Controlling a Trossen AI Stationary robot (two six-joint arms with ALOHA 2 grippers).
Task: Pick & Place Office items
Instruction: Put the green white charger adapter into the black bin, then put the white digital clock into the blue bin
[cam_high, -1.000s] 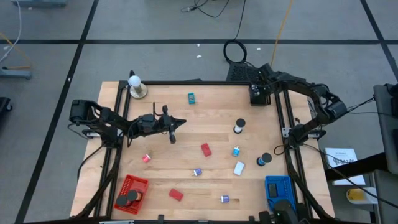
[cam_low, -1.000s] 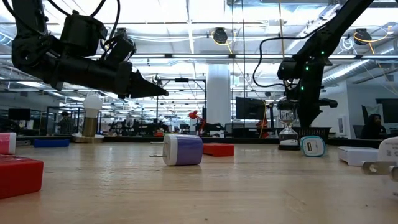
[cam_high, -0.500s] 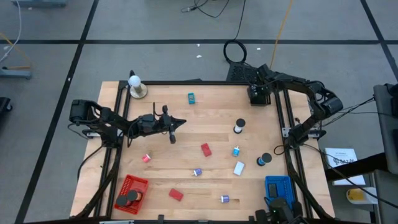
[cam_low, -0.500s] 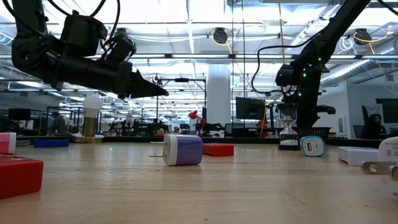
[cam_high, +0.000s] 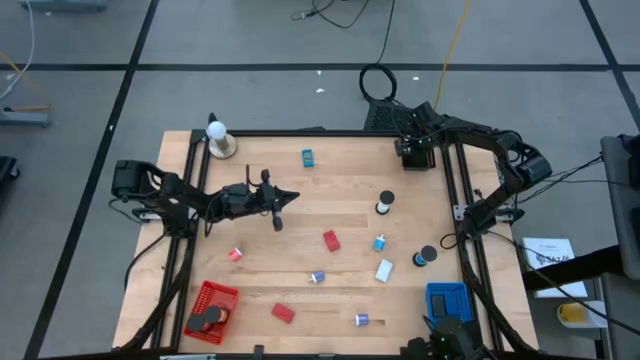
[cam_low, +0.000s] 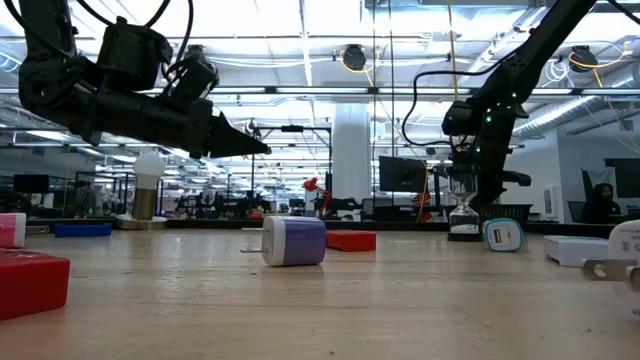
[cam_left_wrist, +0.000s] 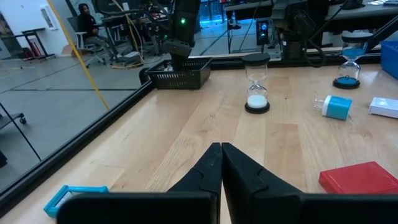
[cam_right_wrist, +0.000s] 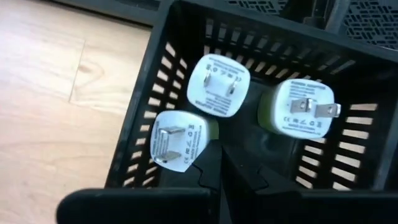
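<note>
Now the right arm has swung farther over the black mesh basket (cam_high: 415, 150) at the worktop's (cam_high: 300, 225) far right corner — right claw (cam_right_wrist: 219, 163) together, empty, above three plug adapters (cam_right_wrist: 217, 84). Left claw (cam_left_wrist: 221, 163), together, waits mid-worktop; remaining items lie scattered.

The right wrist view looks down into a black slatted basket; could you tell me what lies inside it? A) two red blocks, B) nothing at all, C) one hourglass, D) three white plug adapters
D: three white plug adapters lie in the black basket, prongs up, with the right claw shut just above them.
</note>
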